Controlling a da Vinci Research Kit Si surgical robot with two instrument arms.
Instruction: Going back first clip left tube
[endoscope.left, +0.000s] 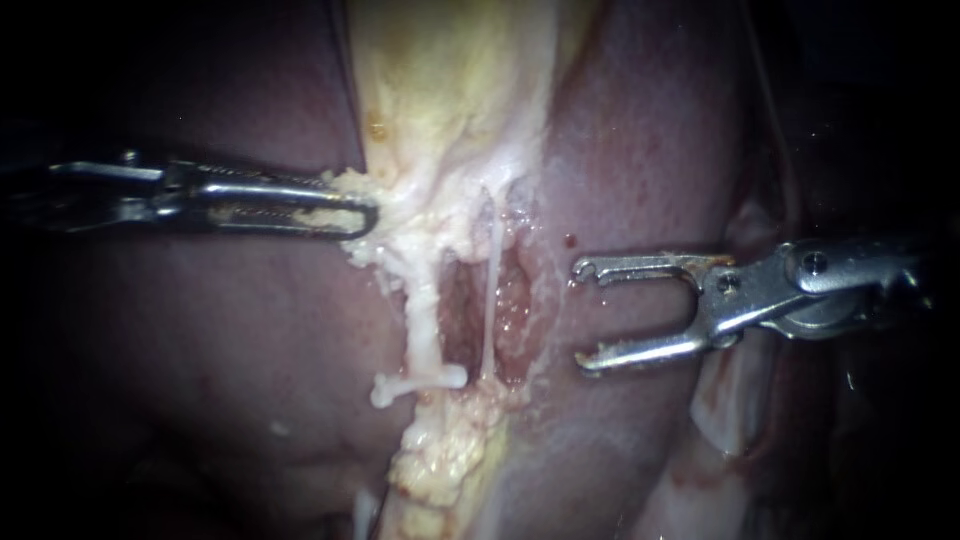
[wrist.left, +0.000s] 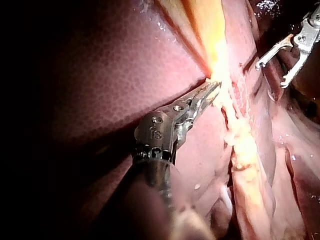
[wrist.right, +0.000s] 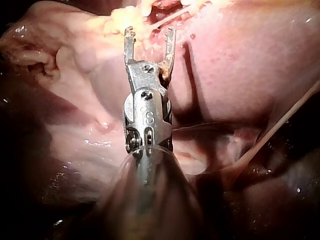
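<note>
— Traction explains your left instrument (endoscope.left: 360, 215): its jaws are closed on the fatty tissue (endoscope.left: 400, 225) just above the tubes. I judge the pull is sideways, so that both tubes stand stretched and separate.

— Where is the left tube?

— Your left tube (endoscope.left: 425, 320) is the thicker white one, running down from that grasped tissue. The thin right tube (endoscope.left: 490, 290) lies just beside it, with a red window (endoscope.left: 460, 320) between them. A pale crosspiece (endoscope.left: 420, 380) sits across the left tube's lower end; whether it is a clip, I cannot tell.

— And my right instrument?

— Your right instrument (endoscope.left: 582, 315) has its jaws spread wide with nothing between them. It sits over the liver (endoscope.left: 640, 150), apart from both tubes. That suits a retreat: open jaws should not snag a tube as you back out.

— What do the wrist views add?

— The right wrist view looks along the fork, so you see both prongs bare and the tubes ahead of them, not between. The left wrist view shows your left jaws' tips buried in the yellow tissue, which the endoscope gives only side-on. Neither wrist view shows the crosspiece clearly.
</note>
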